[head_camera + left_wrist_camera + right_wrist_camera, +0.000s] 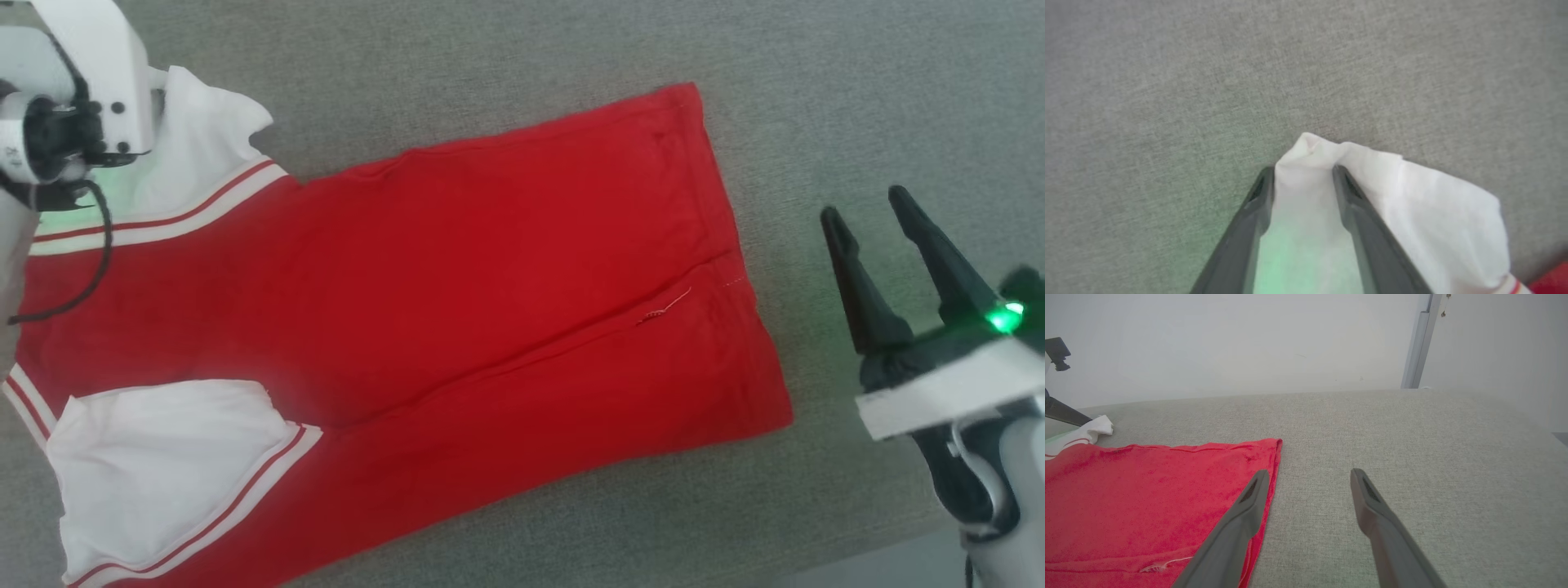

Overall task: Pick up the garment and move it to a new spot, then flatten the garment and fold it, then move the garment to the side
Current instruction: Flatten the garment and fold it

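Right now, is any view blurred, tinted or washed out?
Left wrist view: soft focus, green glow on the sleeve inside the left gripper. Head view: sharp; green lamp glaring on the right gripper. Right wrist view: garment sharp, wall washed out pale.

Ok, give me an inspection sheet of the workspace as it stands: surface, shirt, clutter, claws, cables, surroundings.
Surface: grey woven fabric, flat.
Job's things: red shirt lies spread out, with a fold edge running along its body and the white sleeves toward the robot's left. A loose thread shows near the hem.
Clutter: nothing seen.
Claws: left claw has its jaws apart with the tip of a sleeve between them. Right claw is open and empty, past the hem.
Cables: black cable loops from the left wrist over the shirt.
Surroundings: pale wall, grey post.
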Robot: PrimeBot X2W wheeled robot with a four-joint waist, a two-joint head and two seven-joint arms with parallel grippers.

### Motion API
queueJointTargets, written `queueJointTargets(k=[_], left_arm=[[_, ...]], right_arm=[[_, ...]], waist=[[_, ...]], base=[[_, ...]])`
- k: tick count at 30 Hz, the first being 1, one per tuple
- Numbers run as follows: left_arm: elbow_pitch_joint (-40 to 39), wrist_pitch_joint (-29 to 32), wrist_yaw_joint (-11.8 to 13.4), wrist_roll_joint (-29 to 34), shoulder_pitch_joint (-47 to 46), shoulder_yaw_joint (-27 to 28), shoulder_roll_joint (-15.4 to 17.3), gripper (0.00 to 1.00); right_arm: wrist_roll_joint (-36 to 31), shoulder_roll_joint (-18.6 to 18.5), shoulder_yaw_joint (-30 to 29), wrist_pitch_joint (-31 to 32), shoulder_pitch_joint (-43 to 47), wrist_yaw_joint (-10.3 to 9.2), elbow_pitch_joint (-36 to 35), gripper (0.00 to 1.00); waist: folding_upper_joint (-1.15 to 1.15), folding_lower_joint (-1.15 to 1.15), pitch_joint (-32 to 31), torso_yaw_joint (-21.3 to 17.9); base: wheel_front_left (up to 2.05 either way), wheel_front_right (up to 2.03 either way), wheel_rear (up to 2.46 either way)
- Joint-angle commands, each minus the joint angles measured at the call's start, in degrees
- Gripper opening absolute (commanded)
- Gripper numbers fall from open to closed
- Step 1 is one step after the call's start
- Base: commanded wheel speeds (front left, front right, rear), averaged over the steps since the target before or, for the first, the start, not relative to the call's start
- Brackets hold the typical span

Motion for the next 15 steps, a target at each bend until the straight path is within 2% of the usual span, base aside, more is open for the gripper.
queueJointTargets(k=[1, 7, 15], left_arm=[[1.46, 0.6, -0.39, -0.73, 2.38, -1.19, -1.13, 0.0], [3.16, -2.0, -1.66, -0.56, 1.21, -1.67, -3.63, 0.0], [6.43, -4.54, -3.6, 0.07, -1.93, -2.58, -7.49, 0.0]], right_arm=[[0.28, -1.23, 1.19, 1.93, -1.56, -0.03, 0.08, 1.0], [2.97, -4.4, 6.06, 11.64, -10.35, -0.05, 2.02, 1.0], [6.45, -5.37, 14.2, 24.35, -25.23, -0.04, 12.27, 1.0]], waist=[[0.0, 0.0, 0.07, 0.22], [0.0, 0.0, 0.2, 1.77], [0.0, 0.0, 0.6, 4.63]], base=[[0.0, 0.0, 0.0], [0.0, 0.0, 0.0], [0.0, 0.0, 0.0]])
